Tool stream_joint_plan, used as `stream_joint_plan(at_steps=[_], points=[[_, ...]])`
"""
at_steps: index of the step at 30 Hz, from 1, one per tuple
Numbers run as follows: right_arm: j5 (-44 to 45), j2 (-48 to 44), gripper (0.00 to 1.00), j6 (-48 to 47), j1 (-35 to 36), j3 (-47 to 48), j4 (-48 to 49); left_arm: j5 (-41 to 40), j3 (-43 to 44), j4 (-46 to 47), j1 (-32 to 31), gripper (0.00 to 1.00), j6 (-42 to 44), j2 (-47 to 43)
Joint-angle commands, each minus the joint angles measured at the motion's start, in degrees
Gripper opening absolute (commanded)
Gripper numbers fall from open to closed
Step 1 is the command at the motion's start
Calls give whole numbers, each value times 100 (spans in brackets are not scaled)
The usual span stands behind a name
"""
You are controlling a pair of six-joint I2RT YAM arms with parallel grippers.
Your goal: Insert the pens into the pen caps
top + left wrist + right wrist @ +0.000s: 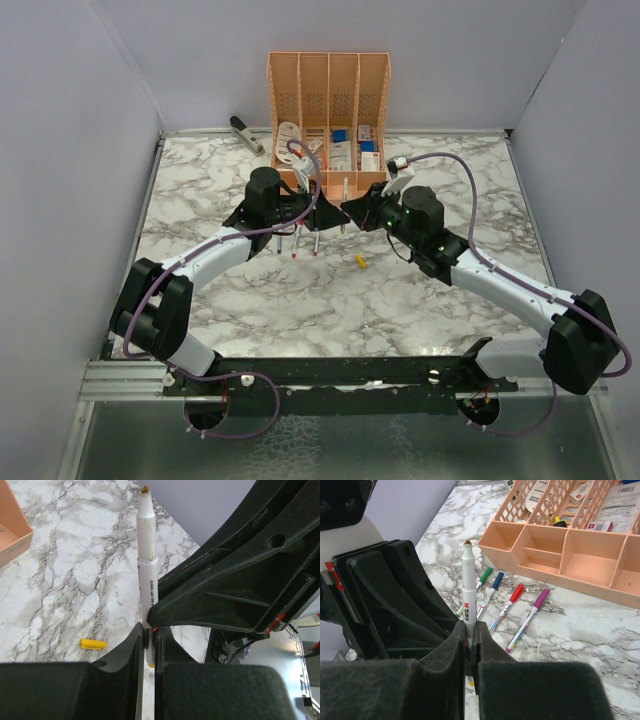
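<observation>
Both grippers meet over the table's middle and are shut on the same uncapped white pen [148, 555], which stands upright with its yellow-brown tip up. My left gripper [148, 642] pinches its lower shaft, with the right gripper's black finger [235, 585] crossing just above. In the right wrist view the pen [469, 585] stands in my right gripper [469, 640]. The yellow cap [93, 643] lies loose on the marble [360, 262], apart from both grippers [336, 209]. Several pens lie side by side wearing the green cap [486, 574], blue cap [497, 579], red cap [517, 592] and purple cap [540, 598].
A peach organizer [328, 75] with blue and white items stands at the back centre, just behind the lying pens. A grey-black stapler [246, 133] lies at the back left. Grey walls close off the marble table on three sides.
</observation>
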Motion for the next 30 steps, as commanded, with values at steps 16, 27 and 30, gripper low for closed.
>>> stream_joint_plan(at_steps=[16,27,30], points=[[1501,-215,30,-834,20,528,-2291,-1306,-230,-1660,92,0,620,-9],[874,1489,32,-958,19,862,-3689,-1180,-257,-1701,100,0,636,6],[754,1660,32,-1031,15,909,-3703,-1124,-303,-1705,101,0,665,-20]])
